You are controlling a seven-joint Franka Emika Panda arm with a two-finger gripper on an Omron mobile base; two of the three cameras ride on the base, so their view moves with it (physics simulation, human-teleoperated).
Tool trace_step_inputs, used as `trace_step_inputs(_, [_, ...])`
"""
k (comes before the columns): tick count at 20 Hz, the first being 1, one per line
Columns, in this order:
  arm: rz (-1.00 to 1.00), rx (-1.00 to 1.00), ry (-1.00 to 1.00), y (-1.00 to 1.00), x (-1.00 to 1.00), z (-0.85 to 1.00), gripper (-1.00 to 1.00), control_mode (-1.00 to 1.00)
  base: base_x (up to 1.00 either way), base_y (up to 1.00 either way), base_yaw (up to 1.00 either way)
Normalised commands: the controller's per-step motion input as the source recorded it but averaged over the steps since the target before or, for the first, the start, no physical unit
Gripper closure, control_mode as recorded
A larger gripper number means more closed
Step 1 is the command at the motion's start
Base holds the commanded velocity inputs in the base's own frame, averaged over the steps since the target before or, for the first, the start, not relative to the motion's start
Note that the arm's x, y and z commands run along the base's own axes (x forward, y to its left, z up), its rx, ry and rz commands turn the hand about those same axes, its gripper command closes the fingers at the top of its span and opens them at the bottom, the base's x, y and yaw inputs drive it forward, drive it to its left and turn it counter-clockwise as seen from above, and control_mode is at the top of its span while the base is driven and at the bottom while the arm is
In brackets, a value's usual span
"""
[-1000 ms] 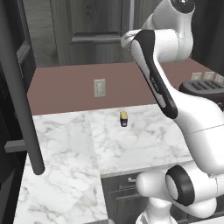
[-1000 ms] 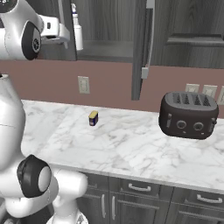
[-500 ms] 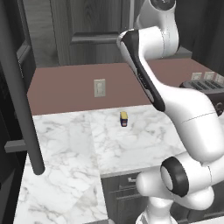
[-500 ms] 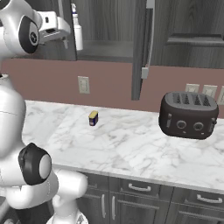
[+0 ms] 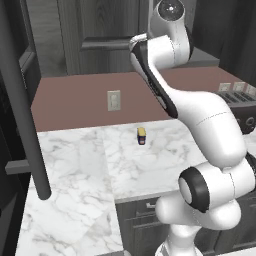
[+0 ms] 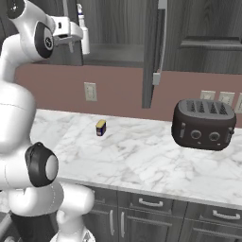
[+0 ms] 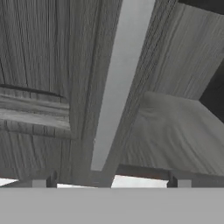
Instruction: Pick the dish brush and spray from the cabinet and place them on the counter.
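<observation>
The spray [image 6: 84, 37], a white bottle with a blue nozzle, stands upright on the grey shelf [image 6: 116, 55] of the open cabinet [image 6: 118, 21]. My gripper [image 6: 71, 44] hangs just left of the bottle, at its height, and I cannot tell whether they touch. In the hand view the gripper [image 7: 109, 181] is open with nothing between its fingertips [image 7: 44, 180]. It faces a cabinet door with a long bar handle [image 7: 117, 83] and the shelf [image 7: 175, 135] beside it. The dish brush is out of view. Below lies the white marble counter [image 6: 142, 160].
A small yellow-and-dark block [image 6: 100, 127] sits on the counter near the wall outlet [image 6: 90, 91]. A dark toaster [image 6: 203, 124] stands at the right. One open cabinet door with a bar handle [image 6: 162, 38] hangs mid-view, and another door's handle [image 5: 22, 105] juts out at the left.
The arm has swung upward and carried the gripper a little to the right, closer to the spray. The jaws have stayed open. Nothing on the counter has moved.
</observation>
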Motion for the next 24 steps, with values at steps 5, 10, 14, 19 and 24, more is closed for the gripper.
trace_step_inputs(5, [-0.06,0.00,0.01,0.13,0.61,0.00,-1.00,-1.00,0.00,0.00,0.00])
trace_step_inputs(10, [0.01,0.00,0.00,0.02,0.55,0.00,-1.00,-1.00,0.00,0.00,0.00])
trace_step_inputs(14, [0.05,0.00,0.00,0.00,0.40,0.00,1.00,-1.00,0.00,0.00,0.00])
trace_step_inputs(19, [0.03,0.00,0.00,0.00,0.24,-0.01,1.00,-1.00,0.00,0.00,0.00])
trace_step_inputs(24, [0.00,0.00,0.01,0.10,0.01,-0.06,1.00,-1.00,0.00,0.00,0.00])
